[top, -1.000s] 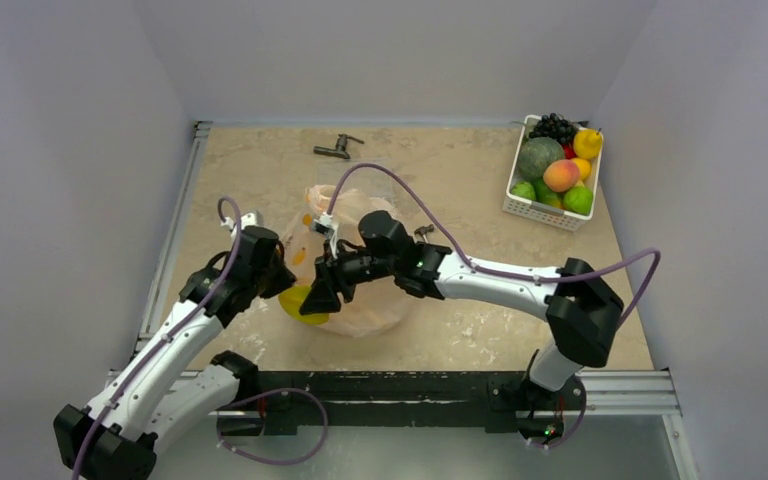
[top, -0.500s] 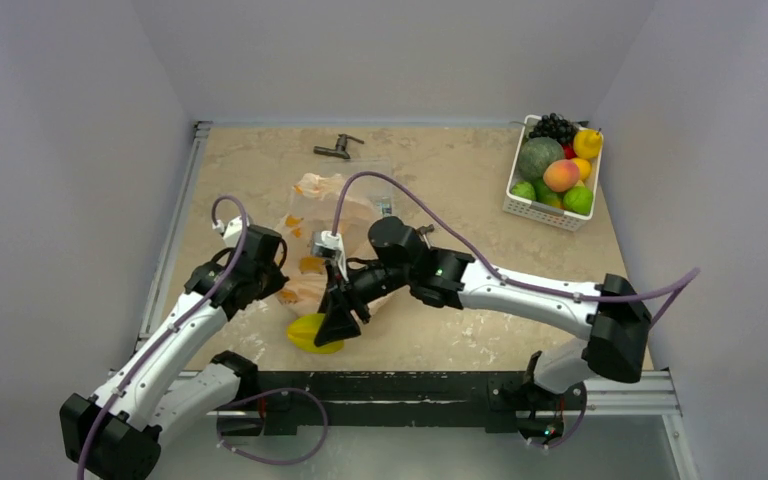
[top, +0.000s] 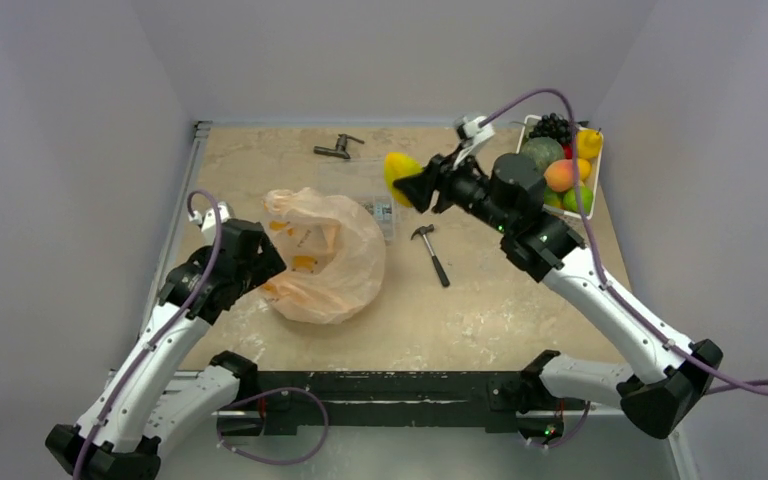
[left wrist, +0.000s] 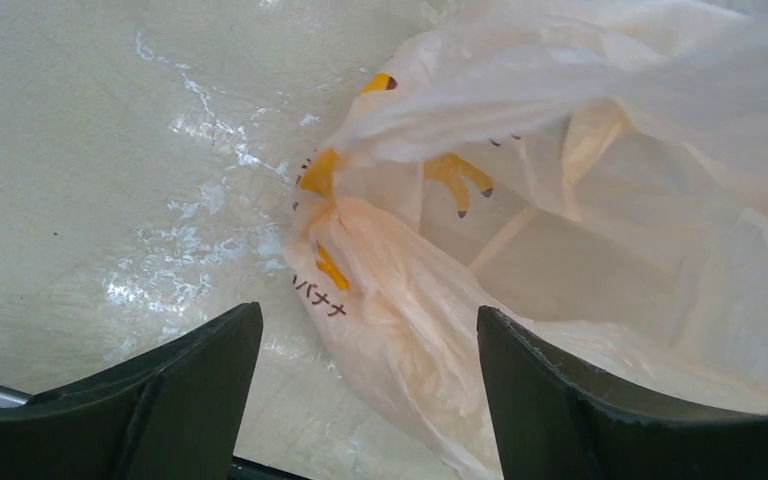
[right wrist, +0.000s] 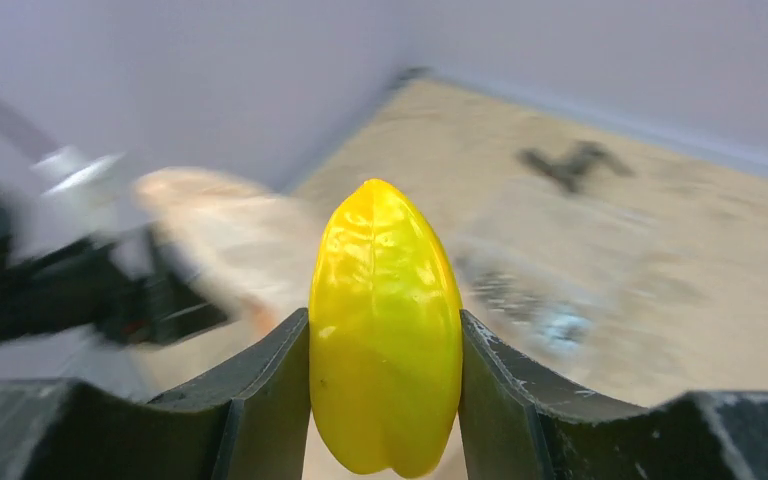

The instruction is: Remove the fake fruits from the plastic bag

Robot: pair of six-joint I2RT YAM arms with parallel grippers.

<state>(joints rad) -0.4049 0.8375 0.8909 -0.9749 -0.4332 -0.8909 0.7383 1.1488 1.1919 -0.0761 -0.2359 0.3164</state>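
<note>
i read the table (top: 520,320) first: a pale marbled surface with both arm bases at its near edge. the plastic bag (top: 325,265) lies crumpled on the left-centre of the table, translucent peach-orange with darker orange marks. i cannot tell from either view whether any fruit is inside it.

the white basket (top: 535,212) sits at the far right corner and holds several pieces, among them a dark green melon (top: 540,155) and a peach (top: 560,175). a clear box (top: 365,190) rests just beyond the bag.

the left gripper (top: 270,262) is at the bag's left edge. in the left wrist view its fingers (left wrist: 190,390) are spread wide, with a fold of the bag (left wrist: 580,250) lying between them and not pinched.

the right gripper (top: 412,185) is raised over the far-centre of the table, well apart from the bag. it is pinching the yellow fake fruit (top: 397,168). the right wrist view shows this ribbed, glossy fruit (right wrist: 385,320) upright and pressed by both fingers (right wrist: 260,400).

a hammer (top: 430,250) lies on the table right of the bag. a small dark tool (top: 337,147) lies near the far edge.
</note>
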